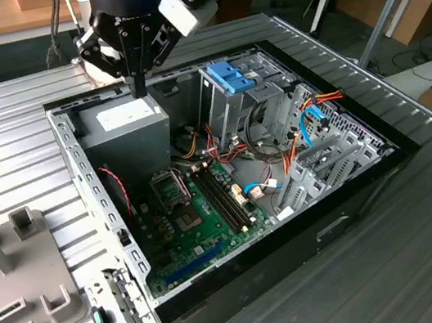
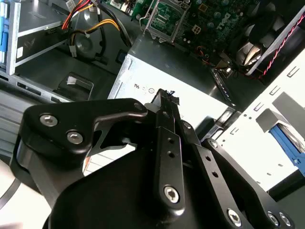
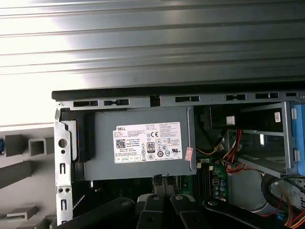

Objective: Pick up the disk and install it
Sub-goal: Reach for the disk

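Black claw hangs just above the large grey power-supply box with white label, inside the open black computer case on the ribbed metal bench. Its fingers are together, holding nothing. The flat silver-grey disk in its blue carrier is probably the blue-edged piece in the second wrist view. It lies beyond the case's side wall, apart from the claw.

Black robot arm wrist with a lit blue spot, reaching in from above, black metal two-finger gripper pointing straight down, slim fingers pressed together at the tips, nothing between them, linkage bars splayed behind.
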Motion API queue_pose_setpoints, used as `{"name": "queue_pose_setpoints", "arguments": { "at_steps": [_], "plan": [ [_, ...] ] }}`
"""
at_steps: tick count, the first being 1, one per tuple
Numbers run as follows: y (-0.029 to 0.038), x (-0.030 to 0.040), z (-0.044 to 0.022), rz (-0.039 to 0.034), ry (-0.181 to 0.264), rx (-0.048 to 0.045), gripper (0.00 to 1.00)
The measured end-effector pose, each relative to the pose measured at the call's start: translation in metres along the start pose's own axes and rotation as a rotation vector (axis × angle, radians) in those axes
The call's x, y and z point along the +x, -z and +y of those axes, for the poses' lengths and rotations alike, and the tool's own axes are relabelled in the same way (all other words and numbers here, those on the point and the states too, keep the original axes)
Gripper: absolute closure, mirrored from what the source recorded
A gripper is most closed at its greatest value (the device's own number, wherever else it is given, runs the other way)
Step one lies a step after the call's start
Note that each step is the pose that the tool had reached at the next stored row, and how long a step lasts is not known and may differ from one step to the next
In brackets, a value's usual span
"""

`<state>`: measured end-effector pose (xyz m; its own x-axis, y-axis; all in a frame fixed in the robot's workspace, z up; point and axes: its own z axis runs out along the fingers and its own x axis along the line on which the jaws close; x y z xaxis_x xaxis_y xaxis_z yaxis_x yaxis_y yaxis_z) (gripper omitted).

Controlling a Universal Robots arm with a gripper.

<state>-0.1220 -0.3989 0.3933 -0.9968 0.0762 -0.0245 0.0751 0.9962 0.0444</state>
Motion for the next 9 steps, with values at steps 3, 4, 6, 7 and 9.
{"name": "queue_pose_setpoints", "arguments": {
  "at_steps": [3, 4, 6, 7, 9],
  "plan": [
    [0.0, 0.0, 0.0, 0.0, 0.0, 0.0, 0.89],
    [0.0, 0.0, 0.0, 0.0, 0.0, 0.0, 0.89],
    [0.0, 0.0006, 0.0, -0.0001, 0.0, -0.0001, 0.89],
    [0.0, 0.0028, -0.0002, -0.0001, 0.0, -0.0001, 0.89],
    [0.0001, 0.0048, -0.0004, 0.0, 0.0, 0.0001, 0.89]
  ]
}}
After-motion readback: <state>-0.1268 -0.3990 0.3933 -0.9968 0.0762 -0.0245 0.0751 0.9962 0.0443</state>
